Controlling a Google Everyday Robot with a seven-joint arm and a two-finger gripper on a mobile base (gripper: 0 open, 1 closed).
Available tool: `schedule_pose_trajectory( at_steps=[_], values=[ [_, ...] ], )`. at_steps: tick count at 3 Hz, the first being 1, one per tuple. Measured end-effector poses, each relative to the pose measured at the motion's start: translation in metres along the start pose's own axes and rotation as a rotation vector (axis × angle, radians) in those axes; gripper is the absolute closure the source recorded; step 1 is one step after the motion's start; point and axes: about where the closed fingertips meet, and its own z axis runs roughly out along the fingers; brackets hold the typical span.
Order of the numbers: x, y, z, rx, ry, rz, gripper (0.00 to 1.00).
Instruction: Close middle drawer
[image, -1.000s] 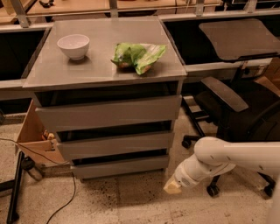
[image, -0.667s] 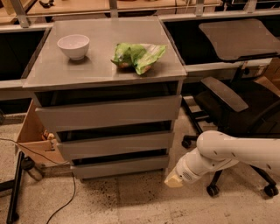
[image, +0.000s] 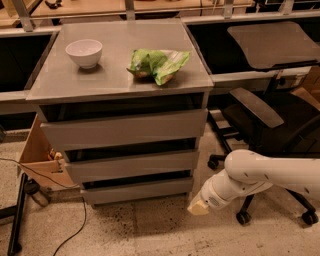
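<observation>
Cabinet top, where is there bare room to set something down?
The cabinet top has a bare strip along its front edge, before the white bowl and the green bag, and a narrower gap between those two. The right side is crowded by the bag. The pincer hangs low beside the lowest drawer.

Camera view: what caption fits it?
Robot claw hangs low, right of the grey cabinet, apart from its middle drawer; white bowl and green bag sit on top.
</observation>
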Motion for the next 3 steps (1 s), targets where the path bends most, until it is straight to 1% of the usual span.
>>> schedule_pose_trajectory(
  at_steps=[1,2,3],
  values=[
    [0.0000,0.0000,0.0000,0.000,0.000,0.000,0.03],
    [0.0000,0.0001,0.0001,0.000,0.000,0.000,0.00],
    [0.0000,0.0001,0.0001,0.000,0.000,0.000,0.00]
  ],
)
